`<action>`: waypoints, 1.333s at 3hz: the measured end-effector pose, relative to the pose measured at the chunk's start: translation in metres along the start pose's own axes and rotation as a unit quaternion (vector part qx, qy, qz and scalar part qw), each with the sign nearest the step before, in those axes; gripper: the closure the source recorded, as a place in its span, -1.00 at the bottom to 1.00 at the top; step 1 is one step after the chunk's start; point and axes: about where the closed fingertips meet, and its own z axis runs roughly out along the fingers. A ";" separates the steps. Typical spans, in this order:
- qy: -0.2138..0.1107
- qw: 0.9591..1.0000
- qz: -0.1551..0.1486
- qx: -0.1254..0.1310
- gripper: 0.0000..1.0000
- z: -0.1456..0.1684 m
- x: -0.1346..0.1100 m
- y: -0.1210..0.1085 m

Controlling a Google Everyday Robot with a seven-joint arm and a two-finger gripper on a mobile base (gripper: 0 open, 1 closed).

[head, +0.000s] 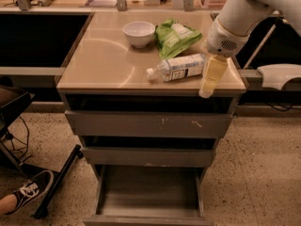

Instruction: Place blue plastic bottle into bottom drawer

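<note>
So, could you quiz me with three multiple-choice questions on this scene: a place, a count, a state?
1. Where is the gripper? A) just right of the blue plastic bottle B) far left of it C) underneath it
2. How many drawers? A) two B) three C) five
3. The bottom drawer is: A) pulled open B) shut C) removed
Answers: 1 A, it hangs beside the bottle lying on the countertop; 2 B, three grey fronts are stacked; 3 A, its bare floor shows.
</note>
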 end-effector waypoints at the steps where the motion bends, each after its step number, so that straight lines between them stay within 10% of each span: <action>1: 0.004 1.000 -0.020 -0.013 -1.00 0.048 -0.034 -0.039; 4: 0.017 0.999 0.015 -0.035 -1.00 0.079 0.003 -0.059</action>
